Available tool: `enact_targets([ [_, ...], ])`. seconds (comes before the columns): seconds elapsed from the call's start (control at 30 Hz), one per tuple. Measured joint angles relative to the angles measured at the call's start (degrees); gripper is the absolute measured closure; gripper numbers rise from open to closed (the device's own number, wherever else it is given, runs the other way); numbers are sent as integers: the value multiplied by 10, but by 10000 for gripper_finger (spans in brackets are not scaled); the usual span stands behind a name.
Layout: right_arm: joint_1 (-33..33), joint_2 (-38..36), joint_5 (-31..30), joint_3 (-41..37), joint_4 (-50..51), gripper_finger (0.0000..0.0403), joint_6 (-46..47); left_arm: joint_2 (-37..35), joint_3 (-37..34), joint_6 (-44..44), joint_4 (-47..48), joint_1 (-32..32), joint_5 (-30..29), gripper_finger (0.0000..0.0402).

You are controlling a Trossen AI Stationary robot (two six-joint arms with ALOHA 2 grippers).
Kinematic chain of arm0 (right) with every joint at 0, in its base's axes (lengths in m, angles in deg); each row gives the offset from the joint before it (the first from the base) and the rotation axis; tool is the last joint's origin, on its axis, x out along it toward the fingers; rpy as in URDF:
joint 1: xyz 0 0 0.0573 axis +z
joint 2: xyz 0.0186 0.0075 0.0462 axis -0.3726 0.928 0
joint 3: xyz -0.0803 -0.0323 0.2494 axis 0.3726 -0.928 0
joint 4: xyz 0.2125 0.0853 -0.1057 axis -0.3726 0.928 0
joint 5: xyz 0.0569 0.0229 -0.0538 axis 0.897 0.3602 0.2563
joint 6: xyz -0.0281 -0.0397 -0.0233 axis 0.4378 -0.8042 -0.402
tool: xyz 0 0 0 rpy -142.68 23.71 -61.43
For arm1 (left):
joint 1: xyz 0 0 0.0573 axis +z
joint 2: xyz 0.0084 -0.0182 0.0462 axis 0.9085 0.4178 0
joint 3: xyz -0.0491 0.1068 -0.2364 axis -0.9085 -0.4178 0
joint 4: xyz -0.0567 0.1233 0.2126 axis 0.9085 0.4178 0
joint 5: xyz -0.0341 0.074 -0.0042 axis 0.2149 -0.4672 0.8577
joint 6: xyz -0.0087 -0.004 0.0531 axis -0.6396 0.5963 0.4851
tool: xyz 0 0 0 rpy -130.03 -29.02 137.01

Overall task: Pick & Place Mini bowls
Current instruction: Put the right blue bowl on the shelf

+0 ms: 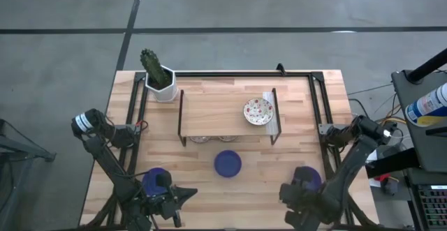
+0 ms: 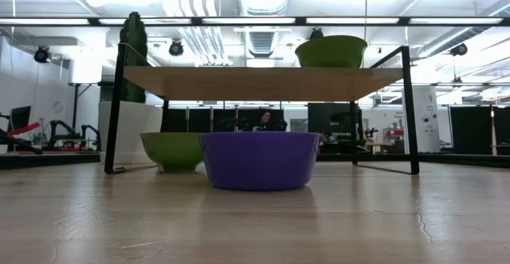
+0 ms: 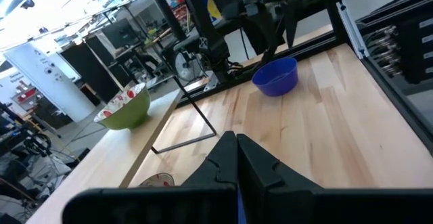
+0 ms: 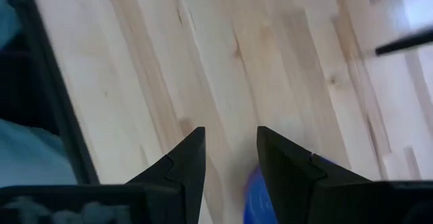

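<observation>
Open tabletop (image 1: 279, 168) around blue bowl (image 1: 228, 163), shelf (image 1: 227, 109) frame posts flanking the under-shelf gap, cactus pot (image 1: 163, 86) at far-left corner.

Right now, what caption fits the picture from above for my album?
Two dark robot arms are at the wooden table's near edge, a deep blue round mini bowl between them, a speckled bowl on the shelf.

This is a robotics lab or workshop. The table (image 1: 293, 154) is a bare wooden bench framed by black metal rails, standing on a grey concrete floor (image 1: 279, 8). Behind it, the low view shows an open industrial hall with exposed ceiling ducts (image 2: 263, 9), strip lights (image 2: 159, 21) and dark workstations. A person (image 2: 261, 121) sits far back. Another robot arm (image 2: 60, 128) stands at the hall's left side. Cables (image 1: 380, 105) and equipment racks (image 3: 399, 41) crowd the table's edge.
</observation>
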Motion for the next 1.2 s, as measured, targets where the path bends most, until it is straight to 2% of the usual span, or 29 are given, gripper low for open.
enact_targets([
  [0.3,8,66,112,-2,44,275,76,0,0,1,0,0,0,401],
  [0.67,21,124,150,-6,69,275,104,0,0,-6,0,0,0,401],
  [1.2,21,124,177,-79,47,295,101,0,0,-17,0,0,0,401],
])
